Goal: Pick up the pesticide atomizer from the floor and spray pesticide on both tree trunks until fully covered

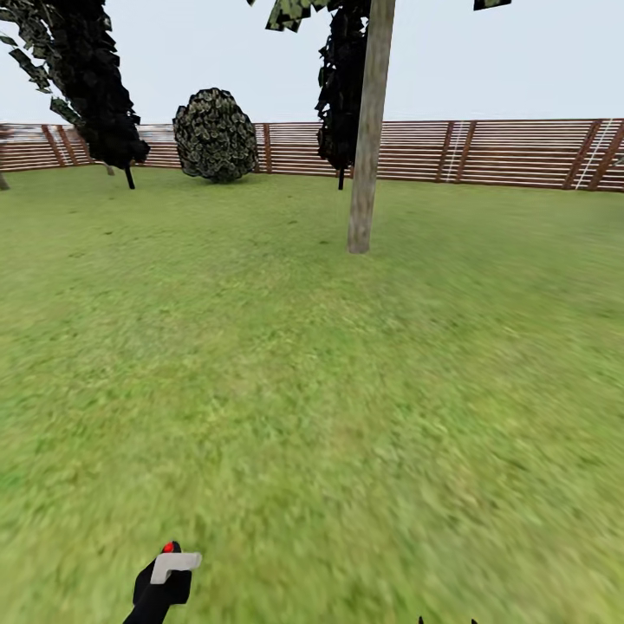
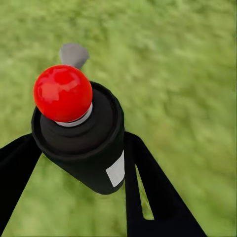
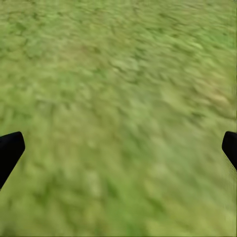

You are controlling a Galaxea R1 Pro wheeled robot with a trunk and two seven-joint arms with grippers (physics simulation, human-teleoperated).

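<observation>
My left gripper [image 1: 169, 568] is low at the near left of the lawn, shut on the pesticide atomizer [image 1: 170, 549]. In the left wrist view the atomizer [image 2: 94, 143] is a black cylinder with a bright red ball tip [image 2: 62, 93], clamped between my left gripper's [image 2: 81, 148] black fingers. One tree trunk [image 1: 367, 147], pale and slightly leaning, stands well ahead, a little right of centre. The second tree is out of view, and no pesticide mist is in view. My right gripper [image 3: 118, 148] is open over bare grass.
A brown slat fence [image 1: 511, 152] closes the far side of the lawn [image 1: 312, 390]. A round bush [image 1: 215, 134] and two dark, slim trees [image 1: 95, 95] stand near it. Open grass lies between me and the trunk.
</observation>
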